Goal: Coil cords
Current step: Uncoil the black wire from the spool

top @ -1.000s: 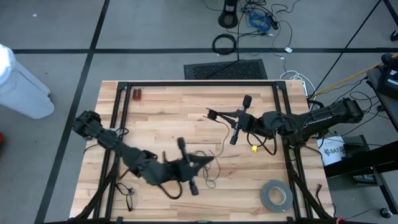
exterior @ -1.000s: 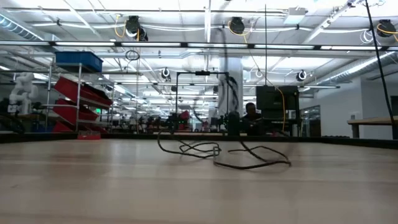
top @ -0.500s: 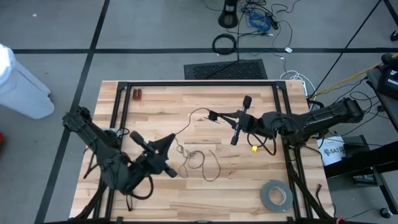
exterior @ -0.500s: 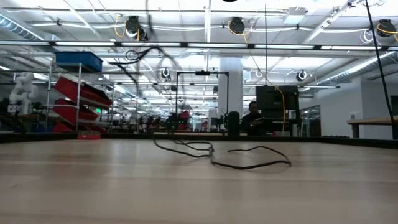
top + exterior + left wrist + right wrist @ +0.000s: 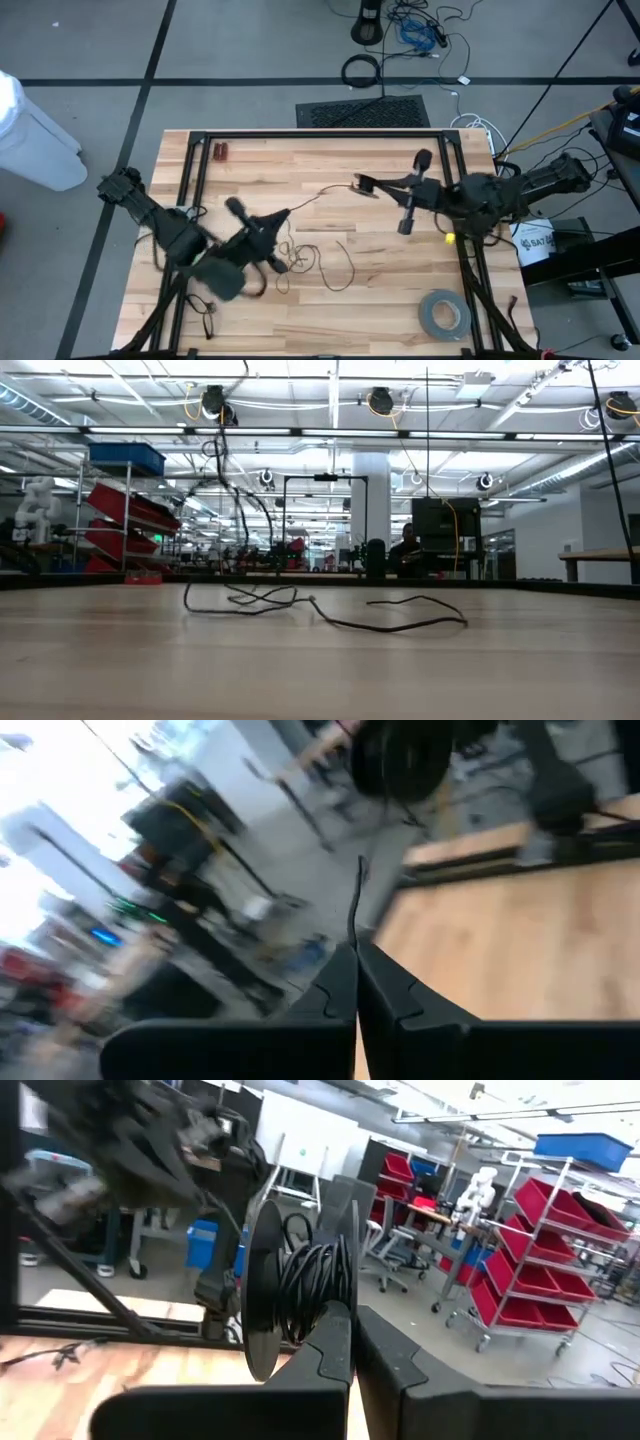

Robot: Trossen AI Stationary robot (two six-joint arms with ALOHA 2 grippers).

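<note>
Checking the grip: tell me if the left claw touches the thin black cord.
Touching. Left wrist view: left claw is shut on the thin black cord rising from its tips.

The cord (image 5: 318, 262) is a very thin black strand, lying in loose, uncoiled loops on the wooden counter (image 5: 300, 160) near its middle. One strand rises off the counter; part of the cord (image 5: 318, 1280) is wound on a black spool (image 5: 268, 1285).

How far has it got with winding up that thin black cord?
Done: some turns of cord sit on the reel that the right gripper holds off the table. In hand: the left gripper is shut on a strand of it. Left: the loose strands lying tangled on the table, so the job looks well short of finished.
</note>
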